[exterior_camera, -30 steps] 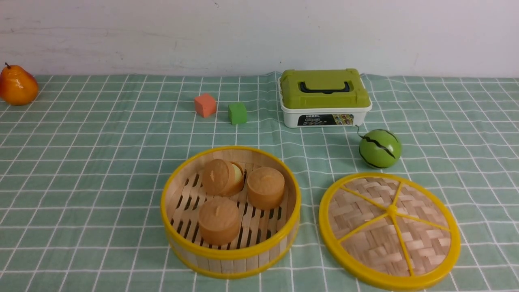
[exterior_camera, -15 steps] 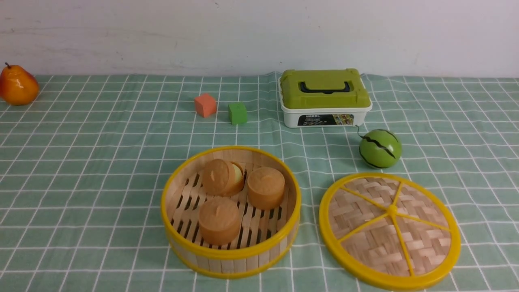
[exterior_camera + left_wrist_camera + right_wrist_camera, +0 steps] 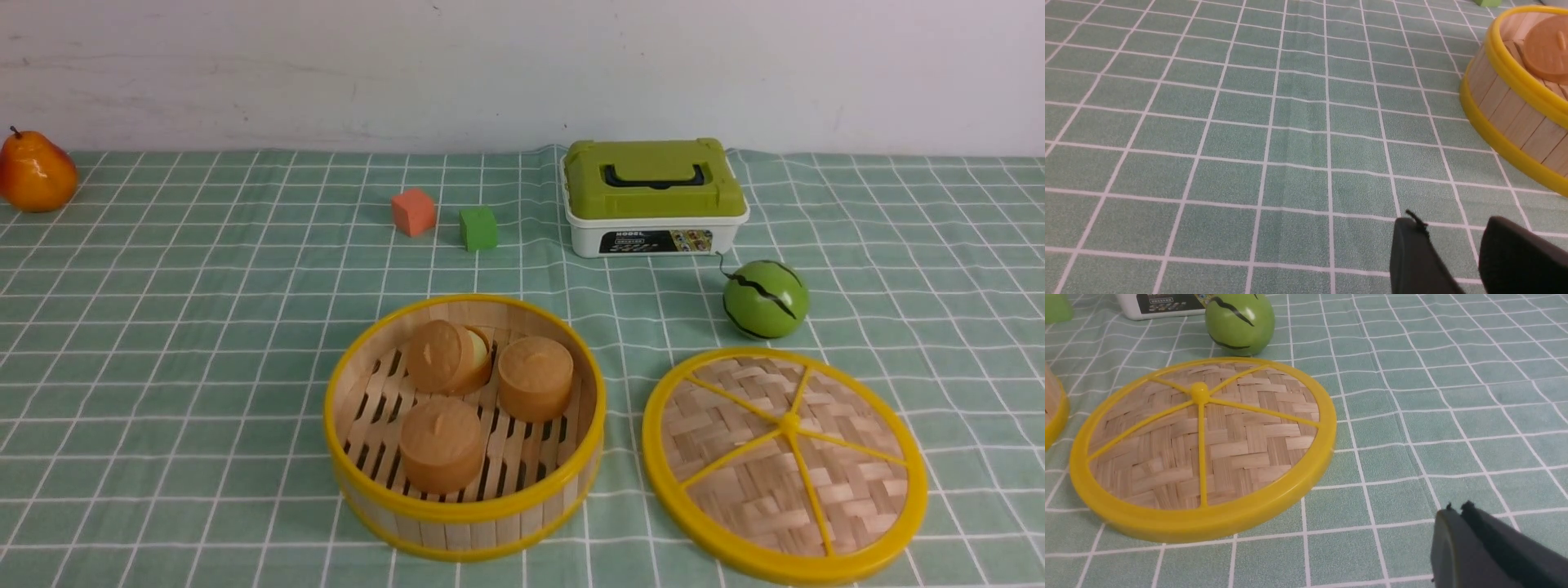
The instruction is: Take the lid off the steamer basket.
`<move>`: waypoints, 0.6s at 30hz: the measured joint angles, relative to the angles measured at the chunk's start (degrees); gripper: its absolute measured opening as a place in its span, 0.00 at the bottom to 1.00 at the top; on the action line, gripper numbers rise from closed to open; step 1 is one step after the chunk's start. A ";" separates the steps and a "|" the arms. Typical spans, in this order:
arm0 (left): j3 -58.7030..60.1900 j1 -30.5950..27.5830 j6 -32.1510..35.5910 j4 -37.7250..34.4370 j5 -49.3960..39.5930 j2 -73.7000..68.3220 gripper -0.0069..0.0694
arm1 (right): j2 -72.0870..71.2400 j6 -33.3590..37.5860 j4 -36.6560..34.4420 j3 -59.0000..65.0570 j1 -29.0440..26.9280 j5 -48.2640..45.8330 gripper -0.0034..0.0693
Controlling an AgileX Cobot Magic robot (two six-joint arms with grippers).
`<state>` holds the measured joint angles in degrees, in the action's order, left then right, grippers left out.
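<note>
While the left jaws [image 3: 1457,249] stand a little apart and hold nothing, the right jaws [image 3: 1457,510] are pressed together, also with nothing between them; both hang over bare counter [image 3: 204,327]. Near the right jaws the lid [image 3: 784,464] lies flat on the counter, spokes up, just right of the basket [image 3: 464,510] and apart from it. Uncovered, the basket holds three brown buns [image 3: 442,442]. A melon [image 3: 765,299] sits behind the lid, with a box [image 3: 654,196] farther back.
</note>
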<state>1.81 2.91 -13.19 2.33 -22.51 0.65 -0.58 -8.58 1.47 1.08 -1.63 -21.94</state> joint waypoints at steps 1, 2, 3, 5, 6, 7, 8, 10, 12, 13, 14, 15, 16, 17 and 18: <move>0.00 0.00 0.00 0.00 0.00 0.00 0.40 | 0.00 0.00 0.00 0.00 0.00 0.00 0.04; 0.00 0.00 0.00 0.00 0.00 0.00 0.40 | 0.00 0.00 0.00 0.00 0.00 0.00 0.04; 0.00 0.00 0.00 0.00 0.00 0.00 0.40 | 0.00 0.00 0.00 0.00 0.00 0.00 0.04; 0.00 0.00 0.00 0.00 0.00 0.00 0.40 | 0.00 0.00 0.00 0.00 0.00 0.00 0.04; 0.00 0.00 0.00 0.00 0.00 0.00 0.40 | 0.00 0.00 0.00 0.00 0.00 0.00 0.04; 0.00 0.00 0.00 0.00 0.00 0.00 0.40 | 0.00 0.00 0.00 0.00 0.00 0.00 0.04; 0.00 0.00 0.00 0.00 0.00 0.00 0.40 | 0.00 0.00 0.00 -0.02 0.00 0.00 0.04; 0.00 0.00 0.00 0.00 0.00 0.00 0.40 | 0.00 0.00 0.00 -0.02 0.00 0.00 0.05; 0.00 0.00 0.00 0.00 0.00 0.00 0.40 | 0.00 0.00 0.00 -0.02 0.00 0.00 0.05; 0.00 0.00 0.00 0.00 0.00 0.00 0.40 | 0.00 0.00 0.00 -0.02 0.00 0.00 0.05; 0.00 0.00 0.00 0.00 0.00 0.00 0.40 | 0.00 0.00 0.00 -0.02 0.00 0.00 0.05; 0.00 0.00 0.00 0.00 0.00 0.00 0.40 | 0.00 0.00 0.00 -0.02 0.00 0.00 0.06; 0.00 0.00 0.00 0.00 0.00 0.00 0.40 | 0.00 0.00 0.00 -0.02 0.00 0.00 0.06; 0.00 0.00 0.00 0.00 0.00 0.00 0.40 | 0.00 0.00 0.00 -0.02 0.00 0.00 0.06; 0.00 0.00 0.00 0.00 0.00 0.00 0.40 | 0.00 0.00 0.00 -0.02 0.00 0.00 0.06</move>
<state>1.81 2.91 -13.19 2.33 -22.51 0.65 -0.58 -8.58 1.47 1.06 -1.63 -21.94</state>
